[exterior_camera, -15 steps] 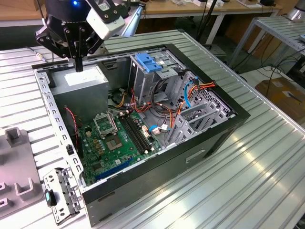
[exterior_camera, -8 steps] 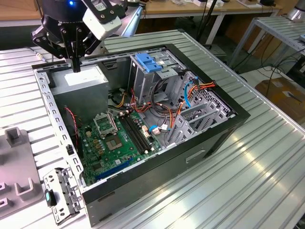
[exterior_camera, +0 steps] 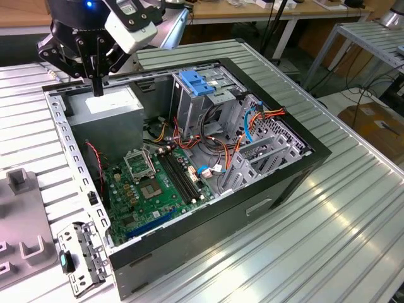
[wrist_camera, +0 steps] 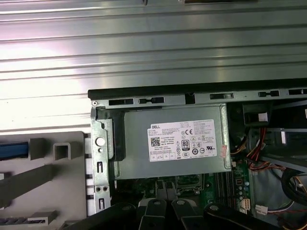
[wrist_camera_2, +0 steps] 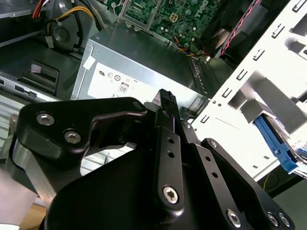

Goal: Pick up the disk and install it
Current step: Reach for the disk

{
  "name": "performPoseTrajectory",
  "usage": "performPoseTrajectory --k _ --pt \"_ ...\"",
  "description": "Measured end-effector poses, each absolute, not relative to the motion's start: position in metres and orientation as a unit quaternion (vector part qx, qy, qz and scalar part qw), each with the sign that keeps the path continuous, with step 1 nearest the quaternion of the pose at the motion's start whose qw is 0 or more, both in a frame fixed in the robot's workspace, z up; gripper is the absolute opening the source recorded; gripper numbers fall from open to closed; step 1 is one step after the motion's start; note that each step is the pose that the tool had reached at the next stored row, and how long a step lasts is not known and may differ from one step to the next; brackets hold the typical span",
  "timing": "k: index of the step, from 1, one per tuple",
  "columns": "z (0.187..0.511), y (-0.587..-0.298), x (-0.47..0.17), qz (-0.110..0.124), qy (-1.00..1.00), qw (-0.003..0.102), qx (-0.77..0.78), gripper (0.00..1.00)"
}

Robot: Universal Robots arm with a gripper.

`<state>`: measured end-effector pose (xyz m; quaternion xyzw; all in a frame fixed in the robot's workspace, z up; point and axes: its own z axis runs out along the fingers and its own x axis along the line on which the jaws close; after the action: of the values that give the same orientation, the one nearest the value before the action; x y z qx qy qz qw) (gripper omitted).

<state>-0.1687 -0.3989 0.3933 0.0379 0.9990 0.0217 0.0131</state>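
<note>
Here, the gripper [exterior_camera: 97, 87] hangs pinched together and empty just above the power supply [wrist_camera: 175, 143] inside the open computer case [exterior_camera: 189, 243]. Off to the gripper's side, outside the case, a blue edge that is probably the disk [wrist_camera: 12, 149] sits in a grey holder [wrist_camera: 43, 177] on the counter [exterior_camera: 315, 240]. The disk should be rigid, dense and shock-sensitive, so grip it by the side rails.

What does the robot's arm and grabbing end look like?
The gripper is matte black: hinged bars with silver screws, tapering to narrow ribbed jaws. A white boxy block sits beside its base, and a blue light glows on the dark wrist.
</note>
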Motion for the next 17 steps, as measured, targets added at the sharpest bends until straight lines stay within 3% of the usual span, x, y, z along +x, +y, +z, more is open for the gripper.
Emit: performPoseTrajectory --k 17 --pt "0.393 -0.399 -0.180 0.022 0.999 0.013 0.038 0.11"
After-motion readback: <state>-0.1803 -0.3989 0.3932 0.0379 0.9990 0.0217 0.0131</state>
